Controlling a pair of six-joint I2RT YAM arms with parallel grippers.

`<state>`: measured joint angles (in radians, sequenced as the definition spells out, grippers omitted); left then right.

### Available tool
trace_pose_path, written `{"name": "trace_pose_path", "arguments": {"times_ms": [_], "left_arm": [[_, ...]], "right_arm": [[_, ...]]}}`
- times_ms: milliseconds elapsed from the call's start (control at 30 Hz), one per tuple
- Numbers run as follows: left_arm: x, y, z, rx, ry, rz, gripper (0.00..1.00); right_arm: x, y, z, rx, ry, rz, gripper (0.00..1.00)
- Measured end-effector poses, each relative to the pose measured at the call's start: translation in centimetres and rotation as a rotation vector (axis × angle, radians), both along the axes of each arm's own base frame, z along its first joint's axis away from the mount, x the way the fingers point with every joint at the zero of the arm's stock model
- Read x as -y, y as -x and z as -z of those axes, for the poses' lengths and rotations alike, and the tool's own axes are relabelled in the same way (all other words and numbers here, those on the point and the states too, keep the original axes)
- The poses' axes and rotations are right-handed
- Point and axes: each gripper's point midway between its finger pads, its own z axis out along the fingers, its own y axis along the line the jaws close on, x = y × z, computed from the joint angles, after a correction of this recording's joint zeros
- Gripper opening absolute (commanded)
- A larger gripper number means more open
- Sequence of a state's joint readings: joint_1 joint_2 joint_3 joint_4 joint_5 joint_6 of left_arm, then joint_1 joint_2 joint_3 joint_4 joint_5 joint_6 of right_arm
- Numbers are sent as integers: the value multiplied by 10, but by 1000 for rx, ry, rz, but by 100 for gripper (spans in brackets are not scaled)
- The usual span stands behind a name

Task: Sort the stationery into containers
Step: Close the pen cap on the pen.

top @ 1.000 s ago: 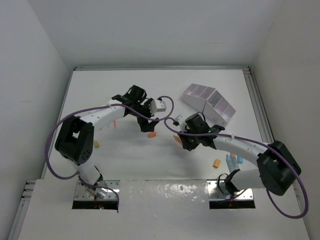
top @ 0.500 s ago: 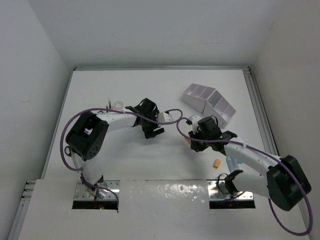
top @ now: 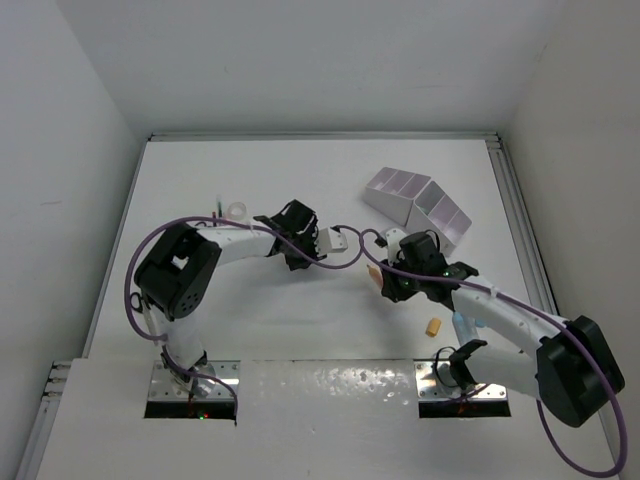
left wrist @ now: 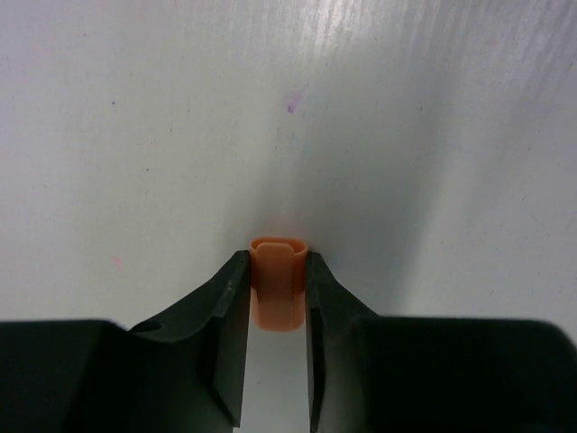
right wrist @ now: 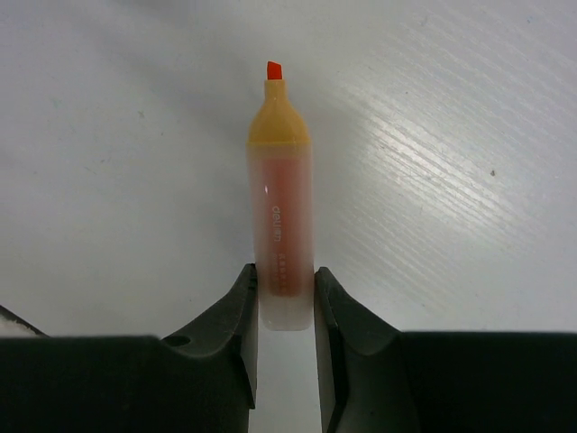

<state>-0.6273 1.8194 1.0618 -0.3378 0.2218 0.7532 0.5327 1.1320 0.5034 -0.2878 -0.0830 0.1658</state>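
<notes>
Left end effector pinched onto orange cap mid-counter. Right end effector clamps the uncapped orange highlighter by its tail, tip forward, probably for recapping. White organiser is near.

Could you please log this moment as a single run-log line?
left gripper: shut on orange cap | right gripper: shut on uncapped orange highlighter

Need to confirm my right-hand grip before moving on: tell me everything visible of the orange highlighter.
The orange highlighter is uncapped: orange chisel tip, yellow-orange tapered collar, translucent orange barrel with whitish print, plastic by its look. The right gripper's fingers clamp its rear end from both sides. It points straight out from them, over the white table; contact with it is unclear.
</notes>
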Motion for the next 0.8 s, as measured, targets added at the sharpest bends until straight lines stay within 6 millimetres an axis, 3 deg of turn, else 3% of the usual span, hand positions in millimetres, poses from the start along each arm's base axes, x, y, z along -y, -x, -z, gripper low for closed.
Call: {"name": "trace_pose_path", "arguments": {"times_ms": [133,300,467,533,800], "left_arm": [[-1,2,-1,24,0,52,0],[-29,7,-19,169,14,203,0],[-54,-24,-91,592,143,313,0],[-51,-33,-125,819,185,353,0],[-37,-13,-189,1341,231,518,0]], "right_arm": [[-5,0,-5,-12,-28,-9,0],[-20,-8,-30,8,-96,-30,0],[-38,-14,-60,28,-207,-28,0],[-49,-16,-76,22,-271,-32,0],[-103,-24,-148,66,-500,-115,0]]}}
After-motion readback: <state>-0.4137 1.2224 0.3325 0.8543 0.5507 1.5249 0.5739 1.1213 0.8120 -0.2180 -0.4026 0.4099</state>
